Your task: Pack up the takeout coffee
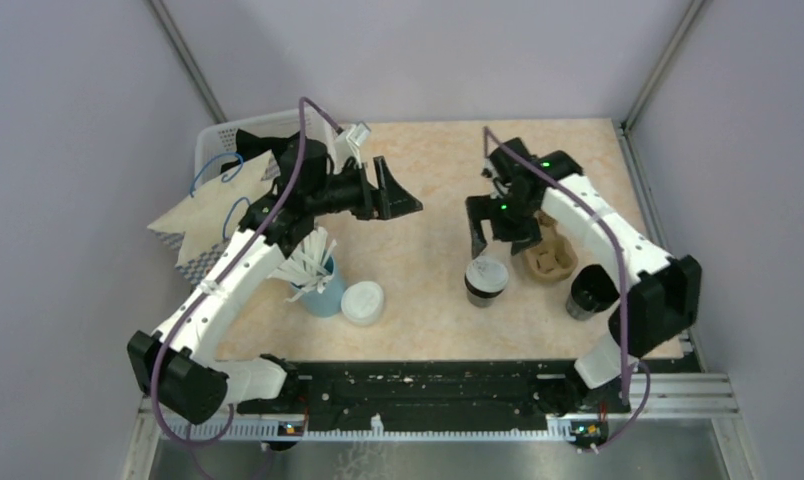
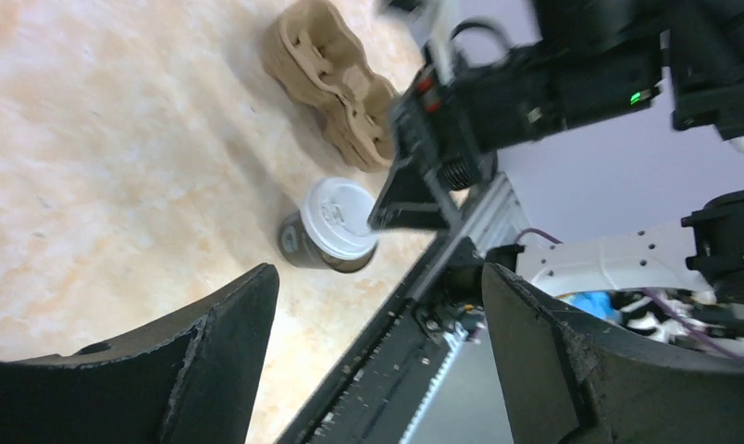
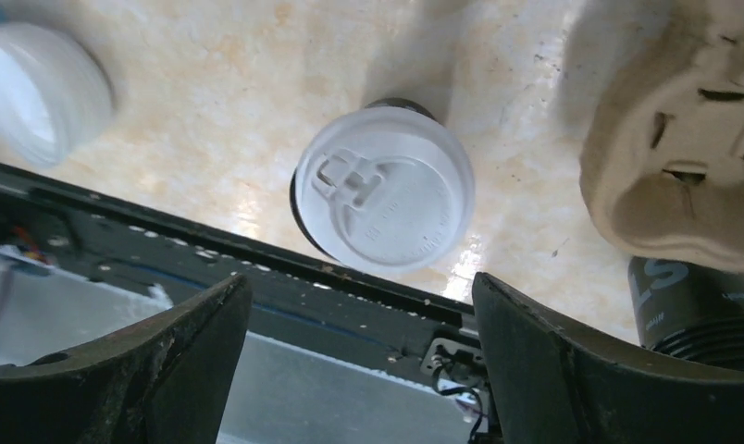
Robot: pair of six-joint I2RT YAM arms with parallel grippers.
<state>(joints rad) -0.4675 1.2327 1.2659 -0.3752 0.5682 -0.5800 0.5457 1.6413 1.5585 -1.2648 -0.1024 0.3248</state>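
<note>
The takeout coffee [image 1: 486, 278] [image 2: 336, 222] [image 3: 382, 190] is a dark cup with a white lid, standing upright on the table near the front rail. My right gripper [image 1: 496, 240] [image 3: 361, 282] hovers just above and behind it, open, with nothing between its fingers; the cup is apart from them. My left gripper [image 1: 398, 195] [image 2: 379, 277] is raised over the middle of the table, left of the cup, pointing towards it. It is open and empty.
A brown cardboard cup carrier [image 1: 548, 258] [image 2: 336, 83] [image 3: 683, 157] lies right of the coffee. A lidless black cup [image 1: 590, 293] [image 3: 697, 310] stands beyond it. A light blue cup of straws [image 1: 320, 285], a stack of white lids [image 1: 363, 302], a paper bag [image 1: 203, 215] and a white basket [image 1: 218, 140] are at left.
</note>
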